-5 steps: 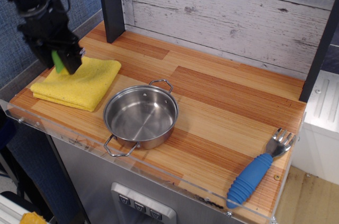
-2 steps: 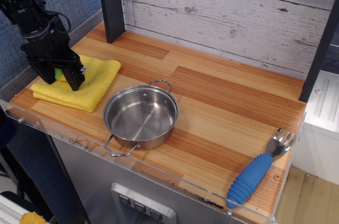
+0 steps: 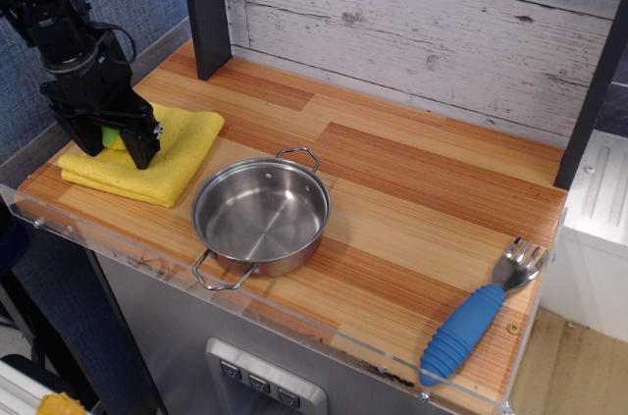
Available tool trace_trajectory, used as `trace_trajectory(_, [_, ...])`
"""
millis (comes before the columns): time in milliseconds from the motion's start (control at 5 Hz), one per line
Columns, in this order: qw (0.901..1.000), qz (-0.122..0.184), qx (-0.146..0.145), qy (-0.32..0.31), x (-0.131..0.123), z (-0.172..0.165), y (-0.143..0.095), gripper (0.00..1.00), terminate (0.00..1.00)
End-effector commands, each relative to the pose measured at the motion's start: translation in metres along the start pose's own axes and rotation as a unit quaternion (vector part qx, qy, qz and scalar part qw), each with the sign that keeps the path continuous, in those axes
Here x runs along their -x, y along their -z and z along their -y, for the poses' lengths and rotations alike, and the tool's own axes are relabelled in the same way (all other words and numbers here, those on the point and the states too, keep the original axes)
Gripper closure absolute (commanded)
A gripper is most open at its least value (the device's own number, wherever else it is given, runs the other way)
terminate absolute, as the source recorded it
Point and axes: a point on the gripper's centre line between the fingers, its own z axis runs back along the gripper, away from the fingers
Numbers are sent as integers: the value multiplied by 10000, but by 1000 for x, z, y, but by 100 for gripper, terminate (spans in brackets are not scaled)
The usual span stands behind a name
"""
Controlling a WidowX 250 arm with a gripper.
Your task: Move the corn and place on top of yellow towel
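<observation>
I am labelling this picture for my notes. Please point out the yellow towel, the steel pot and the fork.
yellow towel (image 3: 182, 145): observation image, on its bare right part.
steel pot (image 3: 257, 214): observation image, on its inside bottom.
fork (image 3: 466, 329): observation image, on its blue ribbed handle.

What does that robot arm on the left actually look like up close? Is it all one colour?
Nearly: the arm is matte black and chunky, built of blocky jointed segments. A thin black cable loops out at its side. The end effector is black too, a boxy body ending in two flat fingers, with a small silver screw on one side. No markings are legible.
</observation>
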Motion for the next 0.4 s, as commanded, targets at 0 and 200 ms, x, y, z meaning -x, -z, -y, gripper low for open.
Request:
trace_trajectory(0, [9986, 439, -170, -260, -1, 0, -56, 0, 0])
trace_trajectory(200, [9955, 769, -252, -491, -10, -5, -89, 0, 0])
